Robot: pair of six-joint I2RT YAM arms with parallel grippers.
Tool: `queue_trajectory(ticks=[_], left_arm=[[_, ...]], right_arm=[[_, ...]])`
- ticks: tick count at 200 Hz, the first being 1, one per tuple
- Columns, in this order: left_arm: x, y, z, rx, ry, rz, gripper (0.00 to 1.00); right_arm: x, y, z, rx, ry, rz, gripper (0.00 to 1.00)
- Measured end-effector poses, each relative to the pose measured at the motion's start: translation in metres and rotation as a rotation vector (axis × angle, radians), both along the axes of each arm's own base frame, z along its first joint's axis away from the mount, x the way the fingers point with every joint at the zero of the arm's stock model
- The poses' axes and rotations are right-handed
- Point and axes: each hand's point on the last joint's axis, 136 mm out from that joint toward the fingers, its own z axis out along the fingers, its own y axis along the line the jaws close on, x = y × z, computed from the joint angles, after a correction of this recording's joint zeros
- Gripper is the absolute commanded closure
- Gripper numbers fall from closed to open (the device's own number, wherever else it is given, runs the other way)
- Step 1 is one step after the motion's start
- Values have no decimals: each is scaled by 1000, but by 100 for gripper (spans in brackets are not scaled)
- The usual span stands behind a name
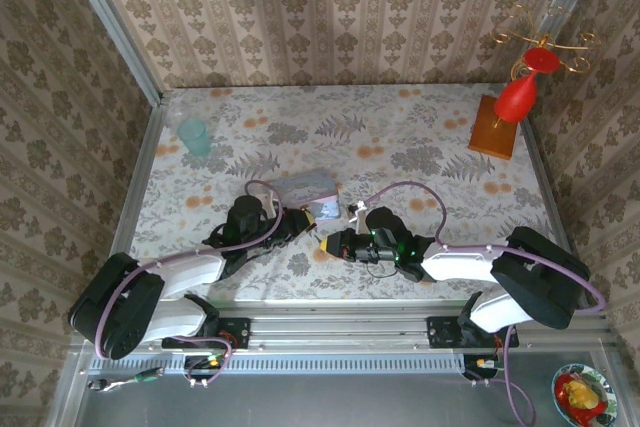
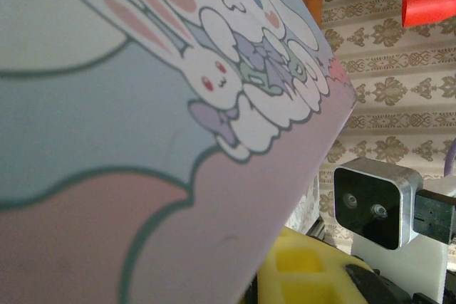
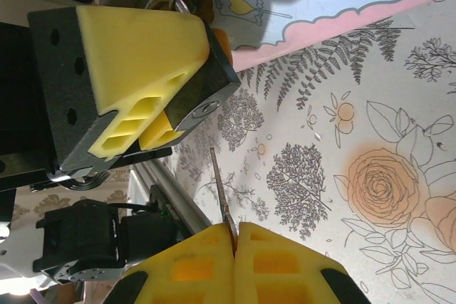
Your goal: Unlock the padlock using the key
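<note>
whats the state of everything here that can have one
padlock: in the left jaws, no key inserted
key: in the right jaws, tip short of padlock
left gripper: shut on padlock
right gripper: shut on key
tin: lying flat
cup: upright

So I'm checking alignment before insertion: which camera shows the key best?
Right wrist: the key stands as a thin blade from the shut fingers of the right gripper, aimed at the padlock. From top external it's only a small dark sliver between the gripper tips.

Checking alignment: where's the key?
Right wrist view, centre: the key, pinched in the right hand, points up at the padlock in the left hand.
</note>
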Motion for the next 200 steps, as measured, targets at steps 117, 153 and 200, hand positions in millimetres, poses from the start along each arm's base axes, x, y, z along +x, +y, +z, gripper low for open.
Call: queue_trajectory(ticks=[117, 153, 200], left_arm=[[-4, -5, 2, -12, 6, -13, 100], [-5, -6, 3, -18, 7, -15, 100], [-6, -8, 5, -24, 1, -15, 100]], right_arm=[[10, -2, 1, 70, 36, -30, 100], [12, -6, 0, 81, 44, -48, 100], [13, -8, 0, 103, 56, -58, 100]])
